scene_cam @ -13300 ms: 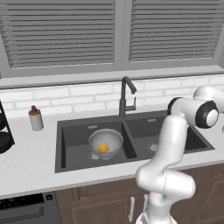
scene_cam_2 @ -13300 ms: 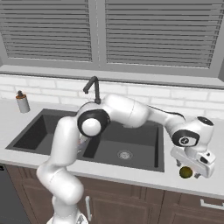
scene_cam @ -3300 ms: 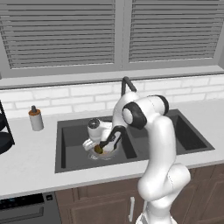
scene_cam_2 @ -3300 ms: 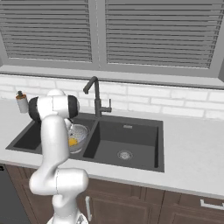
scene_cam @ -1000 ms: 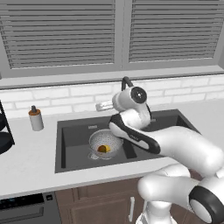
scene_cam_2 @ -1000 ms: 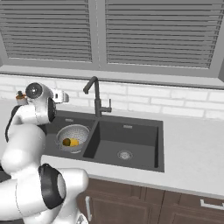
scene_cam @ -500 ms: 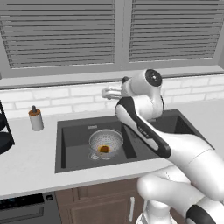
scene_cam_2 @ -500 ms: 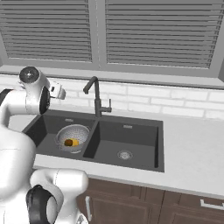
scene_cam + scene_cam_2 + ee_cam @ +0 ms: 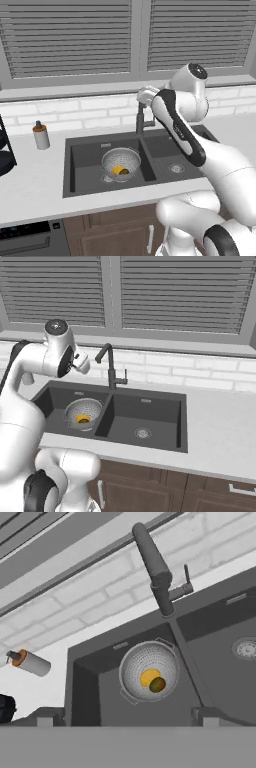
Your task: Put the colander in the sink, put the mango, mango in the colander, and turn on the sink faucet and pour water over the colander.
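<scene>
The colander (image 9: 149, 672), a round silvery bowl of finely perforated metal with small side handles, sits in the left basin of the sink (image 9: 90, 662), nearer the divider than the far left wall. In the hand view both fruits lie touching at its bottom: the bright yellow-orange mango (image 9: 149, 676) and the darker greenish mango (image 9: 158, 684) just beside it. From the left base view the colander (image 9: 121, 162) shows the yellow fruit with only a dark sliver at its right edge, and from the right base view the colander (image 9: 83, 410) shows the yellow fruit and the darker one.

The sink is dark grey and matte, a rectangle split into two basins, with a round metal drain in the right one. At the far edge, behind the divider, stands the sink faucet (image 9: 156, 567), a tall dark grey gooseneck with a small side lever (image 9: 182, 588); in the right base view its hooked spout (image 9: 102, 352) curves toward the left basin.

The gripper (image 9: 124, 716) hangs above the sink, its fingers (image 9: 44, 716) spread wide apart with nothing between them.

On the pale counter (image 9: 35, 175) to the left stands a small grey bottle (image 9: 40, 136) with a brown top. White brick tiling backs the counter.
</scene>
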